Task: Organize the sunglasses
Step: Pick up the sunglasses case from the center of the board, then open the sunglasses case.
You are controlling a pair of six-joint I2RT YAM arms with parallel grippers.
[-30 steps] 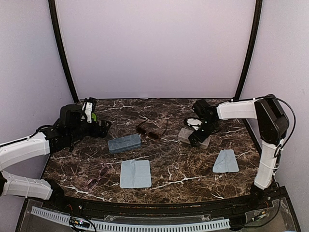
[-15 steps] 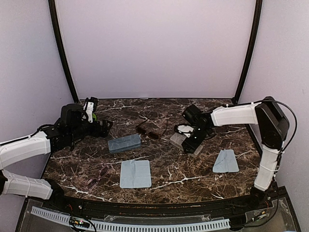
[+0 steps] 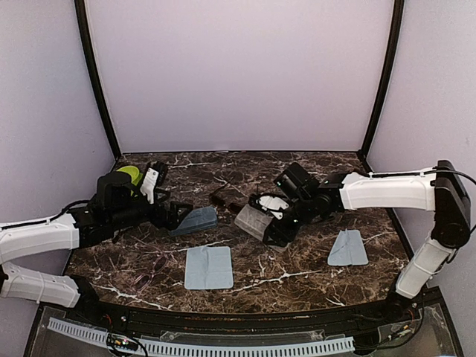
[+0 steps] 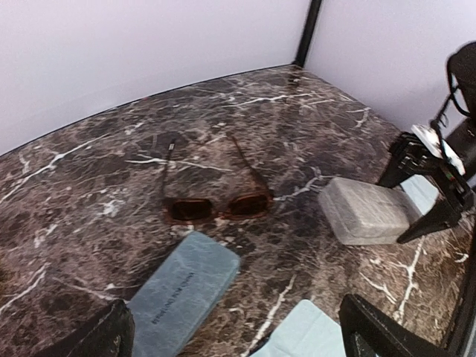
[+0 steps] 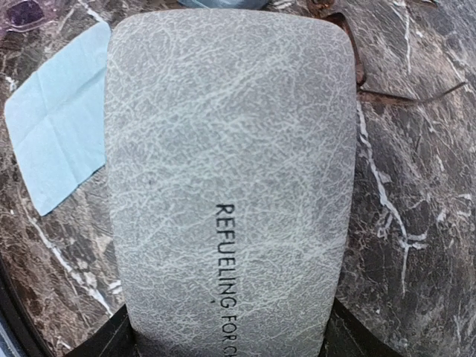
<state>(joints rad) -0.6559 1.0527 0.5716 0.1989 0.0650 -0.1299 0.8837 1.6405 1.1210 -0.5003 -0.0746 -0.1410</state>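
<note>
Marble table (image 3: 245, 167). Right gripper (image 3: 275, 225) clenched on beige case (image 5: 223, 171), held low, likely bringing it to brown sunglasses (image 4: 218, 207) mid-table. Left gripper (image 3: 177, 215) spread wide, empty, by blue-grey case (image 4: 182, 286). Purple sunglasses (image 5: 24, 12) near-left, untouched.

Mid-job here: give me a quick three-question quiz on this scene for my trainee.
1. True or false: the left gripper is clamped on the blue-grey case.
2. What is the right gripper closed on? A) a light-blue cloth B) the beige case C) the purple-lensed sunglasses
3. Fill in: the brown-lensed sunglasses lie on the table with their arms ___ (folded or unfolded).
Key: 1 false, it is open and empty; 2 B; 3 unfolded.
</note>
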